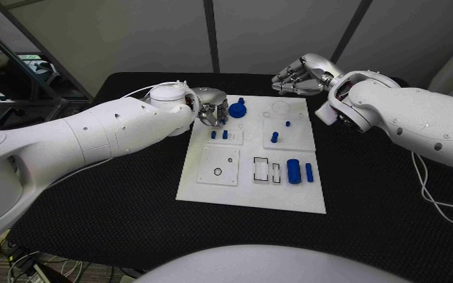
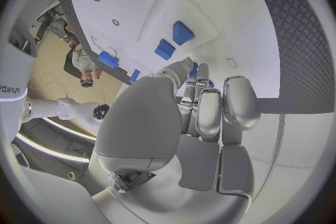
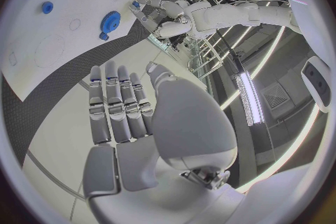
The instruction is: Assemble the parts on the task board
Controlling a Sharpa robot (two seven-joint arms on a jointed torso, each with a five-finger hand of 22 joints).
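Black worktop [image 1: 113, 204] carries the board [image 1: 247, 191]; blue parts [image 1: 294, 171] lie on it, small, rigid, likely light: pinch their sides. Left hand [image 1: 211, 114] fingers close together at the board's far corner, whether pinching cannot be told; right hand [image 1: 300, 76] curled, empty.

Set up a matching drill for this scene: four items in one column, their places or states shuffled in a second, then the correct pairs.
Items:
1. blue gear-shaped part
2. large blue cylinder part
3. silver left hand
4. silver right hand

Places or states:
A. off the white task board, beyond its far right corner, holding nothing
B. at the board's far left edge
C. near right area of the board, beside a slimmer blue piece
D. far end of the board, next to the left hand

Pairs: 1-D, 2-C, 3-B, 4-A
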